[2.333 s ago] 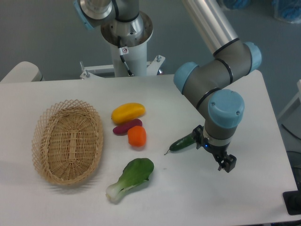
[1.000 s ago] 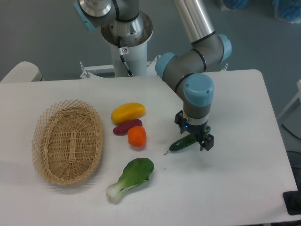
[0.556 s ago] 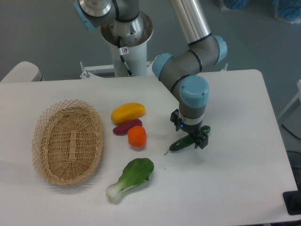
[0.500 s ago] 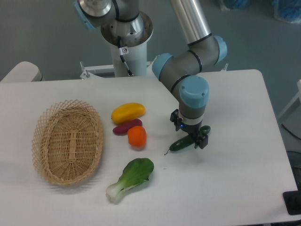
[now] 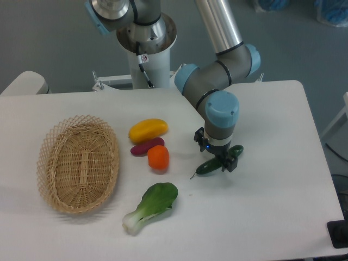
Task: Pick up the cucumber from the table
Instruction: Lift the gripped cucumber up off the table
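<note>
**Operator A:** Cucumber [image 5: 209, 166] is on the white bench [image 5: 272, 217], directly under my gripper [image 5: 216, 158]. Taking the orange round vegetable [image 5: 158, 157] as the landmark, the cucumber lies to its right, clear of it, with the thin stem tip pointing back toward that vegetable and down toward the near edge.

**Operator B:** Which way does its long axis run?

**Operator A:** On a diagonal: stem end low and left, blunt end rising up and right, where a dark green bit shows past the gripper. The gripper sits over the middle of that length, so it hides the centre of the cucumber from me.

**Operator B:** Are the fingers across it or along it?

**Operator A:** I judge across it: one dark finger shows on the near right side, another part on the far left side, the cucumber running between. They look parted around it, not clamped, but whether they touch it I cannot tell from this camera.

**Operator B:** Arm pose?

**Operator A:** Wrist pointing straight down, blue-capped joint right above the gripper, forearm reaching in from the base behind the orange vegetable. I think what's left is to pinch and lift.
</note>
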Robot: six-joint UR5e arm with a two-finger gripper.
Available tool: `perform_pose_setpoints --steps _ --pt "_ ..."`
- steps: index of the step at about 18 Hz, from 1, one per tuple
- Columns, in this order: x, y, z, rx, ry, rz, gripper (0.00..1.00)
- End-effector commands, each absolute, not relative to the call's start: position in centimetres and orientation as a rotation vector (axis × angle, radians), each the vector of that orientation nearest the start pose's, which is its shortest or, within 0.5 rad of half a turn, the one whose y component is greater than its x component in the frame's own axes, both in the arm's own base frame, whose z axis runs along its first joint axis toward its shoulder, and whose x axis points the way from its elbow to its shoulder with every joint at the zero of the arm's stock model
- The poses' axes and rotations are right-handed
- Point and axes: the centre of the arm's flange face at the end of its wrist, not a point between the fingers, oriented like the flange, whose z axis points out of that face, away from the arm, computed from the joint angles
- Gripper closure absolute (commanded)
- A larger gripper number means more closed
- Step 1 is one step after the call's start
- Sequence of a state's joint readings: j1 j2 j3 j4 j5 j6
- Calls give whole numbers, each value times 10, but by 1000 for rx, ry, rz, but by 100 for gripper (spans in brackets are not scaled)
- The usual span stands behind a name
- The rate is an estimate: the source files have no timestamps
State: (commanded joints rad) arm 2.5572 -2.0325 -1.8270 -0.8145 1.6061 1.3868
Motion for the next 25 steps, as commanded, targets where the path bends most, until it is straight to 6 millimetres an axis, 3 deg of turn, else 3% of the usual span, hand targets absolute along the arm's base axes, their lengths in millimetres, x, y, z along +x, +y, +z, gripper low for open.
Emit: perform_pose_setpoints --steps 2,3,5,7,12,18,25 --pt "-415 438 189 -3096 627 77 30" --pt "-415 438 190 -3095 629 80 31" --pt "-416 438 192 -3096 629 86 48" --pt "-420 438 195 -3116 642 109 56" --pt "-435 444 215 -3121 649 149 59" --pt "-469 467 262 -3121 644 137 59" --pt "-496 488 281 -3100 629 126 64"
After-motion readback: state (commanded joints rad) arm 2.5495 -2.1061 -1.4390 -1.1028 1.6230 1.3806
